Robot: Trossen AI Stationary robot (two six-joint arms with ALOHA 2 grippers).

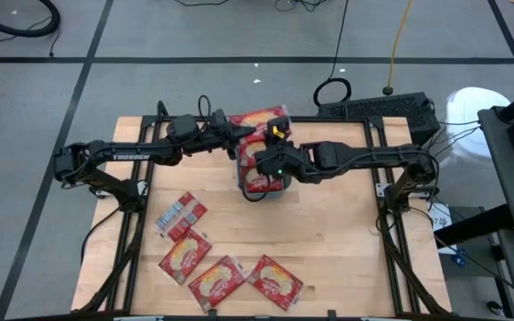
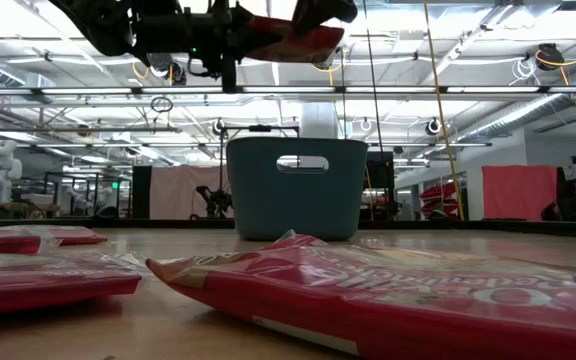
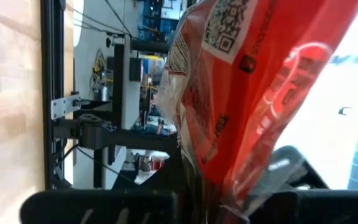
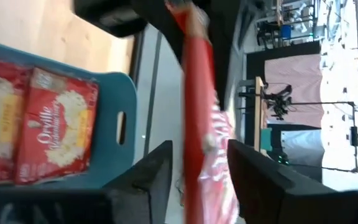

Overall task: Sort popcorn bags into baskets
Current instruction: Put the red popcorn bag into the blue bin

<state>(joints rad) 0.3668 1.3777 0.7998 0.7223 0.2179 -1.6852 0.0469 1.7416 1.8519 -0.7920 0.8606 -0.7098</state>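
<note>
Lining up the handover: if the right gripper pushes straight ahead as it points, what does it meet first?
Likely the popcorn bag the left gripper holds, edge-on between the right gripper fingers. Depth unclear.

Between the right gripper's (image 4: pixel 197 180) parted jaws a red popcorn bag (image 4: pixel 194 112) stood edge-on, filling most of the gap. The left gripper (image 1: pixel 236 134), jaws closed on the same bag, crowded in just beside them, so both arms blocked the air above the teal basket (image 2: pixel 296 187). Directly beneath the jaws the basket already held bags (image 4: pixel 55 127), though room remained above them. Well apart from the jaws, four loose bags (image 1: pixel 226 278) cluttered the near strip of the desk (image 1: pixel 346 232); the span between lay bare.
</note>
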